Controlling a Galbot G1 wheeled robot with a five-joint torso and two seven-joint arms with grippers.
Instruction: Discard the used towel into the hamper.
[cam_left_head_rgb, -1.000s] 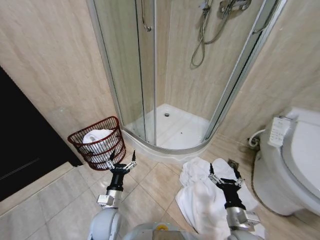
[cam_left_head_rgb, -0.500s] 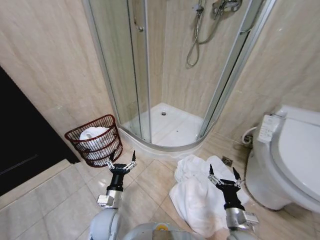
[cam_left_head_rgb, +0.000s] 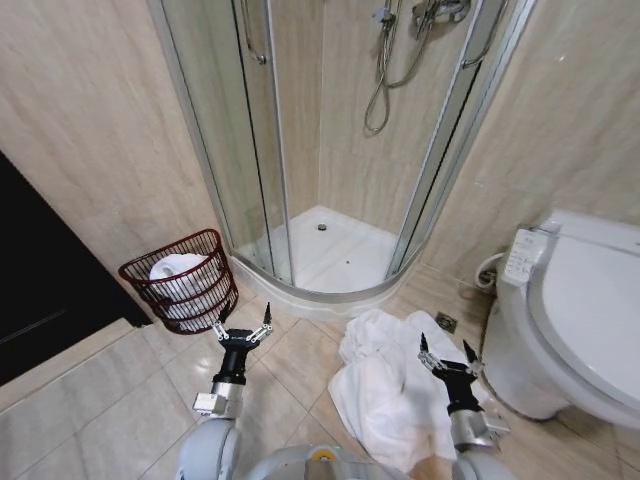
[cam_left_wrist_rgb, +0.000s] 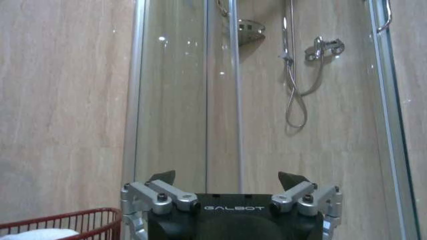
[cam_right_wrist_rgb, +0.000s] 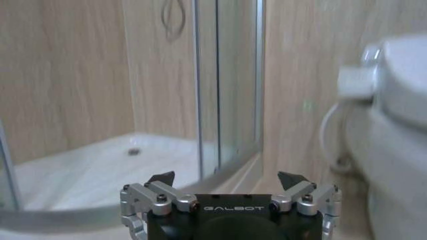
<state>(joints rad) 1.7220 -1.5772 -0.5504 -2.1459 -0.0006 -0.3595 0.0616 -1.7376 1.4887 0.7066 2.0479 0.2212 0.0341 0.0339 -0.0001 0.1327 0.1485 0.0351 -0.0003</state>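
A crumpled white towel (cam_left_head_rgb: 385, 385) lies on the tiled floor in front of the shower, right of centre. The dark red wire hamper (cam_left_head_rgb: 178, 280) stands against the left wall beside the shower door, with white cloth inside; its rim (cam_left_wrist_rgb: 63, 220) shows in the left wrist view too. My left gripper (cam_left_head_rgb: 242, 330) is open, held upright over the floor just right of the hamper and holding nothing. My right gripper (cam_left_head_rgb: 446, 355) is open too, raised above the towel's right part and empty. In both wrist views the fingertips (cam_left_wrist_rgb: 162, 176) (cam_right_wrist_rgb: 162, 178) stand apart.
A curved glass shower enclosure (cam_left_head_rgb: 330, 160) with a raised white tray (cam_left_head_rgb: 320, 260) fills the middle. A white toilet (cam_left_head_rgb: 570, 320) stands at the right. A dark doorway (cam_left_head_rgb: 40, 280) opens at the left. Bare tile lies between the hamper and the towel.
The whole head view has shifted: hamper and shower slid left, toilet came further in. Both grippers stay open and raised in the same pose. The towel lies as before.
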